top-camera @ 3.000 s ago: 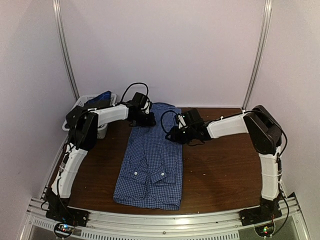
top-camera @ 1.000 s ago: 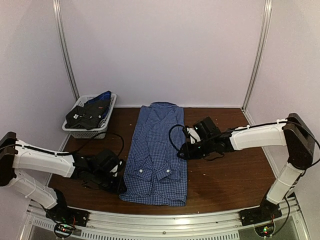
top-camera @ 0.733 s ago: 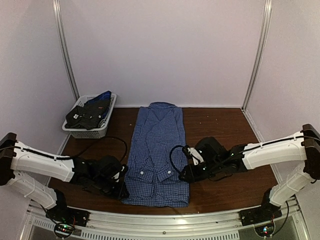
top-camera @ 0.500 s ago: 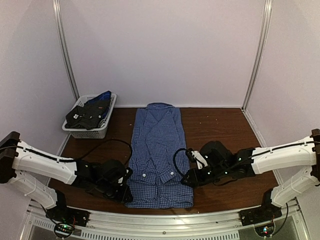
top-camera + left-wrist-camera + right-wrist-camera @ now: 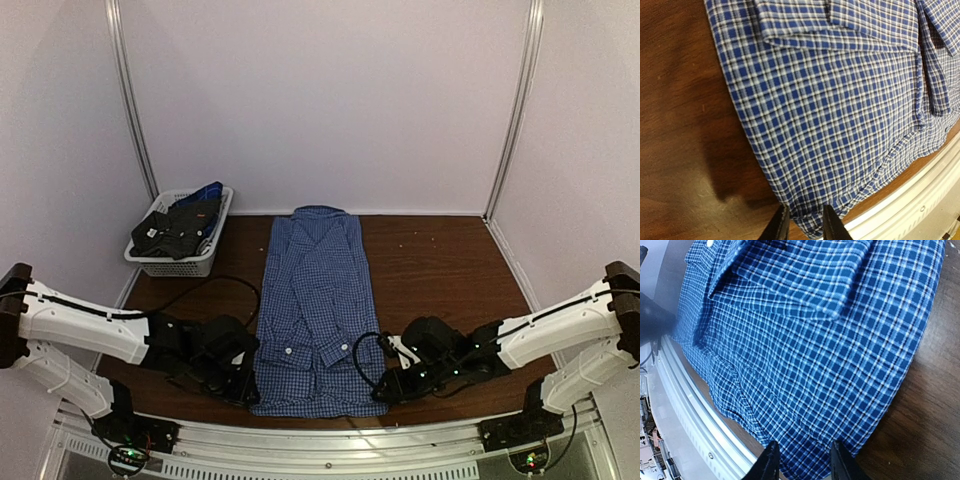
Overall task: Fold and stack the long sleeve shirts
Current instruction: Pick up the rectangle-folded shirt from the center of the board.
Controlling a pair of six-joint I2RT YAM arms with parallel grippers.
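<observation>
Desk of dark brown wood [image 5: 450,260] runs from the pale back wall to the ribbed aluminium rail [image 5: 330,437] along its near edge. Flat down the middle of it lies the blue-and-white fine-checked long sleeve shirt [image 5: 315,290]. It is folded into a long narrow strip, with the collar at the far end and the hem at the near end, just short of the rail. Both cuffs are turned in across the lower front. The white left arm [image 5: 90,325] reaches in low from the left and the white right arm [image 5: 555,330] low from the right. Each is stretched out close above the wood, and their black wrists end at the shirt's two near corners. In the far left corner, well apart from the shirt, sits a white plastic lattice basket [image 5: 160,262] with dark clothing [image 5: 185,222] heaped in it. The left jaws are at the near left corner of the hem, parted a little, with the checked edge lying flat between the tips; they are released and grip nothing. The right jaws stand a bit wider at the near right corner, a tip on either side of the hem edge. The cloth lies flat there too, so they are likewise released. Smallest of all are the little white buttons [image 5: 288,351], one showing on each cuff.
</observation>
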